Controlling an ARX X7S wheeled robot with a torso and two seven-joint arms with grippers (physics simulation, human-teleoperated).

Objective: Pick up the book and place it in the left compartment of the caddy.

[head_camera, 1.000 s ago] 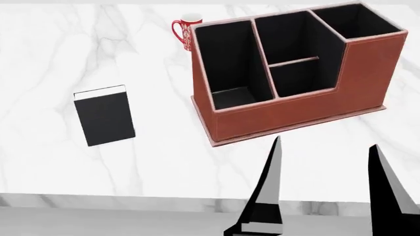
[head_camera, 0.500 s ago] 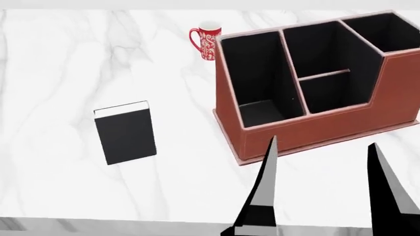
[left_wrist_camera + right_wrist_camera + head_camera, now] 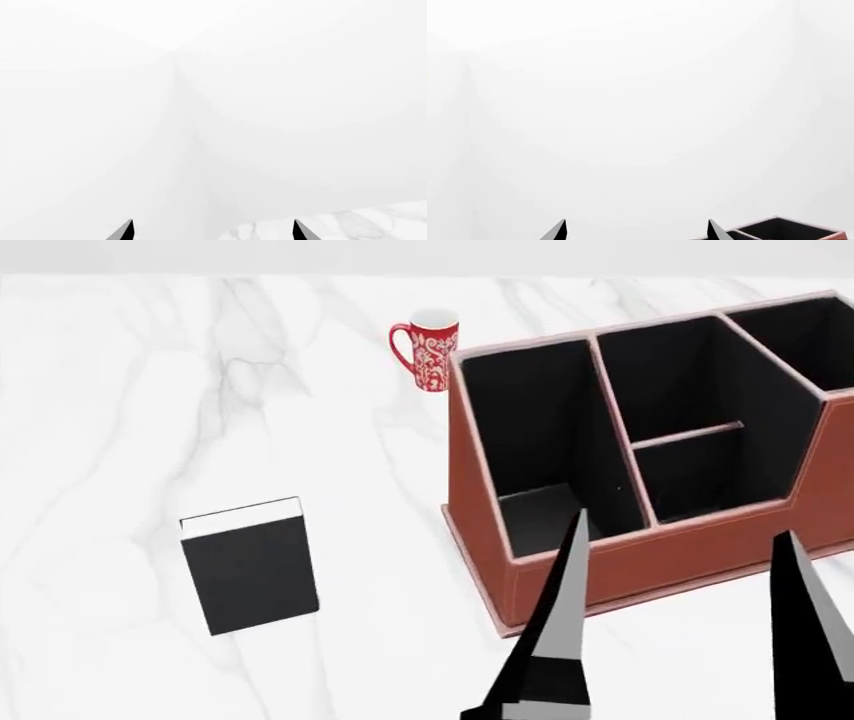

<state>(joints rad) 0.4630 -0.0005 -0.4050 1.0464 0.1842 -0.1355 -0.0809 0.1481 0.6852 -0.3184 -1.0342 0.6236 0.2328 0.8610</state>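
Right gripper [image 3: 681, 615]: two black wedge-shaped fingers [image 3: 558, 640] rise from the lower right of the head view, spread wide apart, holding and touching nothing; their bases are cut off by the bottom edge. In the right wrist view only the two tips show, again apart, before a white background with a corner of the caddy at lower right. Left gripper [image 3: 212, 230]: absent from the head view; its wrist view shows two black tips spread apart and empty, with a corner of the white marble table [image 3: 347, 225] beside them. Large reddish-brown leather-like caddy [image 3: 641, 565], centre right, cropped at the right edge; its long black-lined left compartment [image 3: 527, 455] is partly hidden by one finger. Thick black hardcover book [image 3: 250, 566] stands upright at lower left, well apart from the caddy. Red patterned mug [image 3: 427, 350] stands just behind the caddy.
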